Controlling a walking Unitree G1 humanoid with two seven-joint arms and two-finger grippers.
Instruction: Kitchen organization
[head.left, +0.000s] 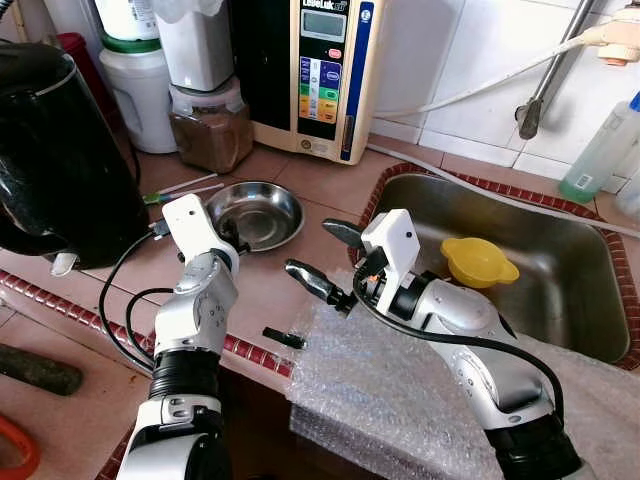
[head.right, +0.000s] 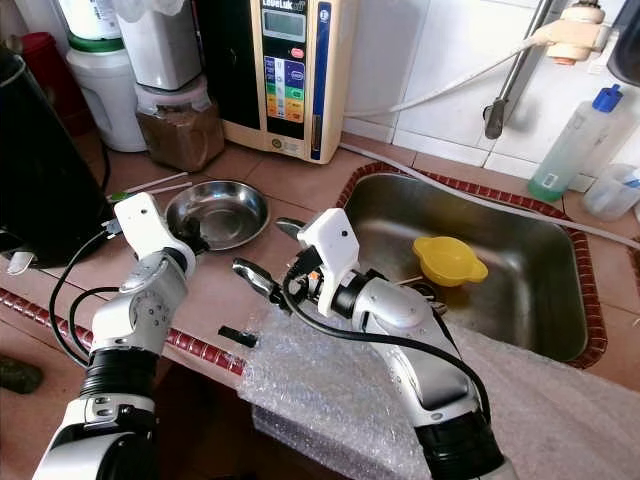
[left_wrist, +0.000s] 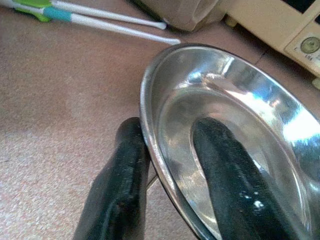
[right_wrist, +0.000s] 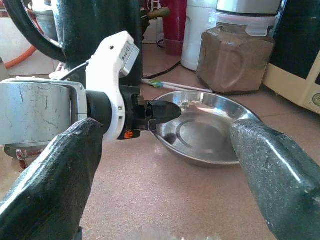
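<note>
The left end effector (left_wrist: 170, 170) is open astride the near rim of the steel bowl (head.left: 262, 212), one finger inside, one outside. The right end effector (head.left: 330, 258), fingers apart, hovers over the tabletop (head.left: 262, 290) beside the bowl, near the sink (head.left: 560, 290).

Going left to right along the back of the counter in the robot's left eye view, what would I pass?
Black kettle → white jar with green lid → jar of brown powder → cream water machine → green-tinted bottle.
</note>
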